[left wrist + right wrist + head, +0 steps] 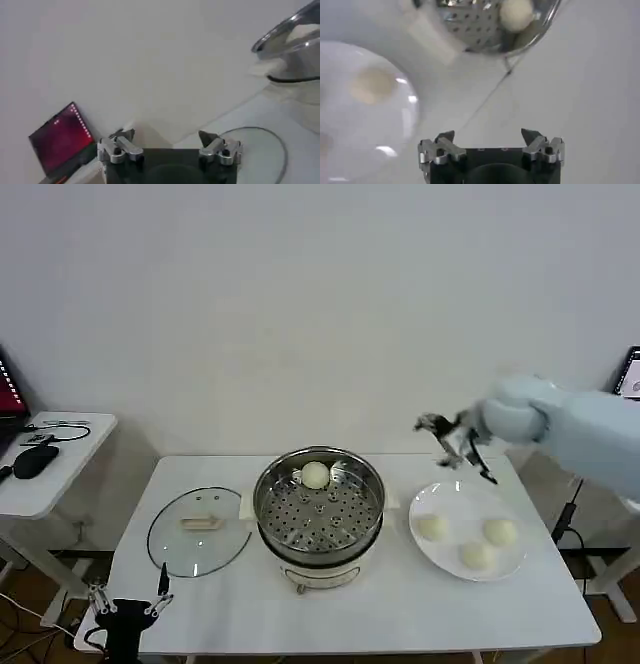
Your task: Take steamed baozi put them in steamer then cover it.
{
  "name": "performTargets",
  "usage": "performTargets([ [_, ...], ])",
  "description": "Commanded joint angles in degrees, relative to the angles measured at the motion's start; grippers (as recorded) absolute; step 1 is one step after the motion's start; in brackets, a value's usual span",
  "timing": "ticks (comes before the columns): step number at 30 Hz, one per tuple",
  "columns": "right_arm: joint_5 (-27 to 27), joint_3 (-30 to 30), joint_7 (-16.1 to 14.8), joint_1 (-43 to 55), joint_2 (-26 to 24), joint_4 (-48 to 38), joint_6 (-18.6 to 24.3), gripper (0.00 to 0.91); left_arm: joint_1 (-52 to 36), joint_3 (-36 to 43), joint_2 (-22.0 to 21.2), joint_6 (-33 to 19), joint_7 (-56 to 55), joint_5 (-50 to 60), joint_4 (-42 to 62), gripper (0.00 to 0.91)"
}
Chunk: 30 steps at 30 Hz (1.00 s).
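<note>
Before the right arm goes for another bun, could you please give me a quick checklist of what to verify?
1. Right hand empty and open: ok, above the table behind the plate.
2. Buns left to take: ok, three steamed baozi on the plate.
3. Steamer uncovered: ok, one baozi already on its tray.
4. Room on the tray: ok, mostly bare.
5. Cover out of the way: ok, flat on the table left of the steamer.
6. Left hand clear: ok, open, parked at the table's near edge.

bare lab: white tables (520, 604), laptop (62, 140), cables.
</note>
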Motion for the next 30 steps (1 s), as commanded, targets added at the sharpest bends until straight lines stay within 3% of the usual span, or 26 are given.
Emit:
performTargets([
  [1,7.7,0.9,-3.0,-6.8,-10.9,6.2,-8.5,0.907,-0.3,1.2,0.5,0.0,0.1,0.6,0.4,0.907],
  [4,6.6,4.0,-6.3,-10.4,-10.1,3.9,-5.9,0.907,-0.3,1.5,0.2,-0.1,0.1,1.0,0.7,0.907],
  [5,3.9,8.1,-8.4,-14.0,-9.3,1.7,-1.7,0.907,-0.3,1.6,0.1,-0.1,0.1,1.1,0.8,0.907],
  [6,2.7,11.6,-9.2,-16.8,-8.1,-0.6,-0.2,0.907,-0.3,1.7,0.0,-0.2,0.1,1.3,1.0,0.907],
  [11,0.9,20.3,-8.3,-24.5,-3.7,-7.9,-1.4,0.907,0.0,1.2,-0.3,-0.2,0.2,1.4,0.9,0.907],
  [20,-0.7,24.4,-8.1,-31.7,5.4,-15.8,-3.7,0.907,0.2,0.1,-0.8,0.1,0.6,1.4,0.4,0.907],
  [30,-2.8,25.9,-8.3,-33.4,11.9,-22.1,-2.6,0.907,0.5,-0.7,-0.8,0.1,0.5,1.3,0.7,0.907],
])
